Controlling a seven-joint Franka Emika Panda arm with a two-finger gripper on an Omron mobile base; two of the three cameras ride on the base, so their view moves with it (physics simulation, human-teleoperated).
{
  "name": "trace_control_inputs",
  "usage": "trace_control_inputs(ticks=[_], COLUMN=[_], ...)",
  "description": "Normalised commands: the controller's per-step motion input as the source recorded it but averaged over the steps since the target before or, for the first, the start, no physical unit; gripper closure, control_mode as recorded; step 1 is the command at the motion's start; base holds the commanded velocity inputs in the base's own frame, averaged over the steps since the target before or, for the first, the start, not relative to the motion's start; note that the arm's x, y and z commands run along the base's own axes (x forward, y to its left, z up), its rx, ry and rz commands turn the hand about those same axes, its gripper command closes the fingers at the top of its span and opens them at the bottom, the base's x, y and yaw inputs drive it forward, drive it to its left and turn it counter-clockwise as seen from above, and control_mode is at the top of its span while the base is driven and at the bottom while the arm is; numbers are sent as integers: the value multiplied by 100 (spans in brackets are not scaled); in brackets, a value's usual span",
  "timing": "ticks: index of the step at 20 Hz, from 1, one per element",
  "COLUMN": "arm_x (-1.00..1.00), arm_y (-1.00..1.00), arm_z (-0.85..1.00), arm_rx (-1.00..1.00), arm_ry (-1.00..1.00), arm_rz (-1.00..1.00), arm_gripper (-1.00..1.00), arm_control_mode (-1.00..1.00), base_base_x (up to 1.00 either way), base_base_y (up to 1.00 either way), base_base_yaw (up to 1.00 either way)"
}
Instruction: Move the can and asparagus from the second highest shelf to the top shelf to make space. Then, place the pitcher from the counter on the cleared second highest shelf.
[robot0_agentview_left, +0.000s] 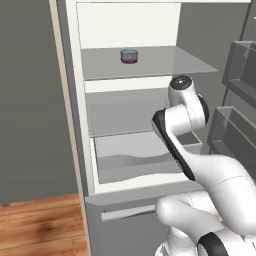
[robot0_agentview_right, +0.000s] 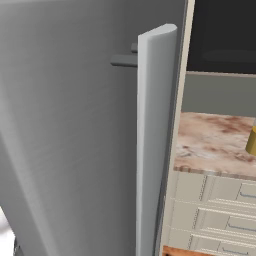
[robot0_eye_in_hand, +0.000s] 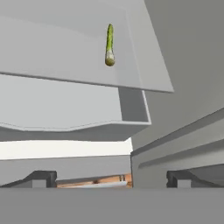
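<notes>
We have the can (robot0_agentview_left: 129, 56) already standing on the top shelf (robot0_agentview_left: 165, 62), toward its left rear, so the asparagus (robot0_eye_in_hand: 109, 45) is the piece we judge to be next. In the hand view it lies on the second highest shelf (robot0_eye_in_hand: 52, 57), well ahead of our fingers (robot0_eye_in_hand: 43, 178) and apart from them, above and slightly right of the midline between the two tips. Its long axis runs almost straight away from us along the camera's line, the thicker pale end nearest us and the green end pointing toward the back of the fridge.

Our gripper (robot0_eye_in_hand: 111, 179) stands wide open with nothing between the tips, high in front of the drawer-like bin (robot0_eye_in_hand: 65, 109) that sits beneath the shelf.

We judge that the coming move means lowering to shelf height and reaching forward, with the fingers closing across the stalk's narrow width, not along its length.

The pitcher (robot0_agentview_right: 251, 140) waits on the bench (robot0_agentview_right: 210, 140) at the far right edge of the right base view, beyond the open fridge door (robot0_agentview_right: 75, 140).
</notes>
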Motion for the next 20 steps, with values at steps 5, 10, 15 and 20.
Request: trace_control_inputs(ticks=[5,10,15,20], arm_x=[27,48,61,45], arm_y=[-1,0,-5,-17], arm_z=[-45,-11,-11,-13], arm_rx=[3,6,11,8], arm_ry=[-5,-3,0,0], arm_rz=[-11,-9,-6,-3], arm_gripper=[-100,-100,-100,-100], arm_control_mode=[-100,-100,-100,-100], base_base_x=[0,0,0,0], base_base_y=[0,0,0,0], base_base_yaw=[0,0,0,0])
